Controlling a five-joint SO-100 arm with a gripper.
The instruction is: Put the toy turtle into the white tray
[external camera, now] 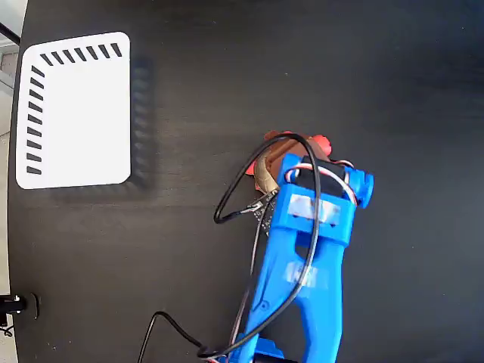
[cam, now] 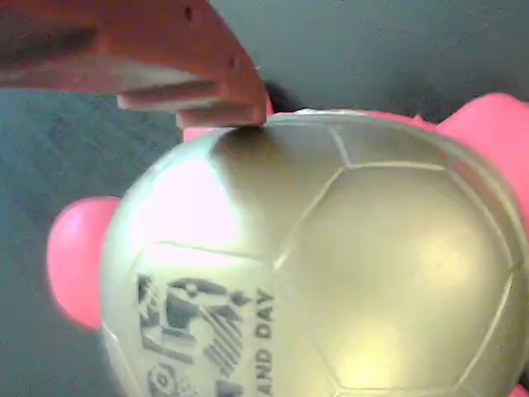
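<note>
Wrist view, toy turtle (cam: 331,265), glossy gold domed shell

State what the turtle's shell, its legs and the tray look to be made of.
The toy turtle: the shell looks like hard plastic with a metallic gold coat; it shows bright glare patches, moulded seams and a dark print. Its legs look like smooth matt pinkish-red plastic or rubber. The white tray looks like flat matt plastic or card; I cannot tell which.

Gold shell on the toy turtle (cam: 331,265), shiny, scored with pale seam lines, dark printed mark lower left of the wrist view; pinkish-red limbs. Orange-brown finger (cam: 165,58) upper left. In the fixed view: white tray (external camera: 83,113), black slanted slots; bright blue arm (external camera: 306,265); black table (external camera: 378,76).
</note>
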